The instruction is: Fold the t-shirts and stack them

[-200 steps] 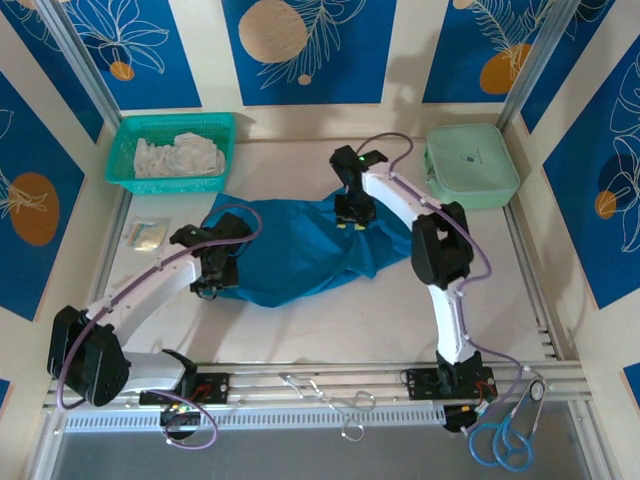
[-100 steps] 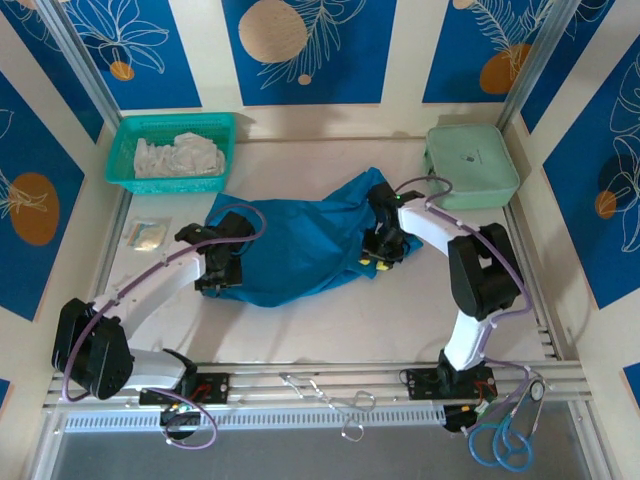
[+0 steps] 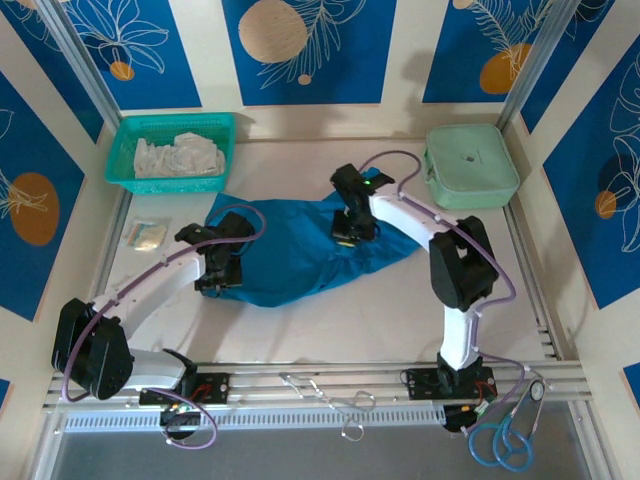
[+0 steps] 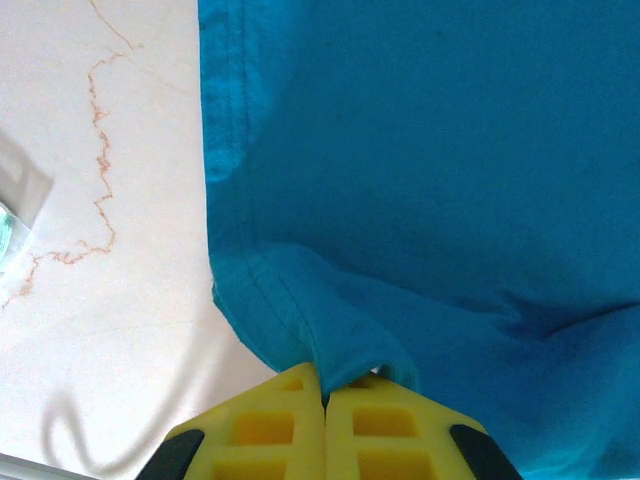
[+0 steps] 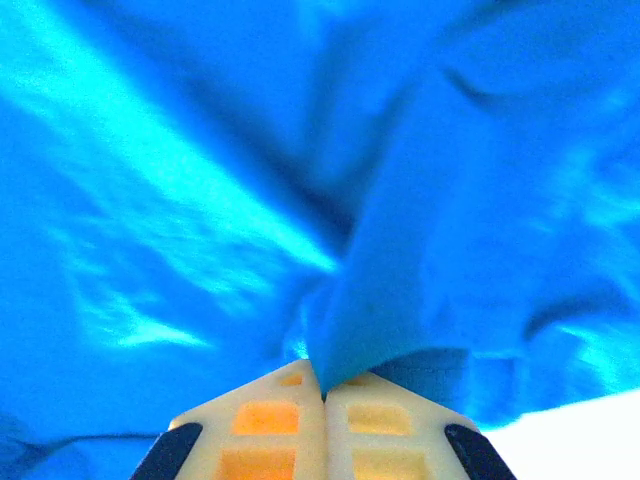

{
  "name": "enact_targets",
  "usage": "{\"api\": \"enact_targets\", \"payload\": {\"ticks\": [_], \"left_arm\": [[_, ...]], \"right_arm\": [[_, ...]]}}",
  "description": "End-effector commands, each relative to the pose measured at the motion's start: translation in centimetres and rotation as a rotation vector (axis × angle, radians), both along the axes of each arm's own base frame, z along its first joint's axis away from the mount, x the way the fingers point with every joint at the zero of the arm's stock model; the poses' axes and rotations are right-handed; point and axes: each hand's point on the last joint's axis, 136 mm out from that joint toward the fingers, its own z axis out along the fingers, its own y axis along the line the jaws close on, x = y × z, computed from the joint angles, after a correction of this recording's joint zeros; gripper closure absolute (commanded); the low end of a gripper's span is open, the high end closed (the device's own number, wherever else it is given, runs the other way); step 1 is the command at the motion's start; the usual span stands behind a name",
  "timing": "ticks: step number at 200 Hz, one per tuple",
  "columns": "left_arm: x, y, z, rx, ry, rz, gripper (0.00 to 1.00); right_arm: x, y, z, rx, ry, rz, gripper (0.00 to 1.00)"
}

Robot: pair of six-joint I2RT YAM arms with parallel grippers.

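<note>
A teal-blue t-shirt point(image 3: 290, 255) lies crumpled in the middle of the table point(image 3: 330, 325), drawn out left to right between the two grippers. The left gripper point(image 3: 212, 278) is at the shirt's near-left edge. In the left wrist view its yellow fingers point(image 4: 270, 430) are pressed together, pinching a small fold of the hemmed edge, with bare table to the left of the cloth. The right gripper point(image 3: 347, 232) is over the far-right part of the shirt. In the right wrist view its fingers point(image 5: 265, 420) are closed on a raised ridge of fabric, and wrinkled cloth spreads beyond them. A green basket point(image 3: 165, 186) holding white cloths point(image 3: 180, 155) stands at the far left, just beyond the shirt. A pale green case point(image 3: 470, 165) sits at the far right, apart from the shirt. A small packet point(image 3: 146, 235) lies on the table left of the shirt.
</note>
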Motion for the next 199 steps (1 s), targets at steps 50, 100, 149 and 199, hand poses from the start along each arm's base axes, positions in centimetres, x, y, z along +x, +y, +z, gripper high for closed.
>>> {"api": "enact_targets", "payload": {"ticks": [50, 100, 149, 199], "left_arm": [[-0.4, 0.2, 0.0, -0.009, 0.016, 0.003, 1.0], [0.2, -0.2, 0.0, -0.014, 0.015, -0.003, 1.0], [0.2, -0.3, -0.1, -0.019, 0.018, -0.003, 1.0], [-0.1, -0.1, 0.3, -0.018, 0.009, -0.003, 1.0]], "right_arm": [[0.3, 2.1, -3.0, -0.125, 0.074, 0.053, 0.6], [-2.1, -2.5, 0.5, -0.069, 0.01, -0.038, 0.57], [-3.5, -5.7, -2.8, 0.067, 0.105, -0.145, 0.63], [-1.9, -5.4, -5.2, 0.072, 0.124, -0.161, 0.65]]}}
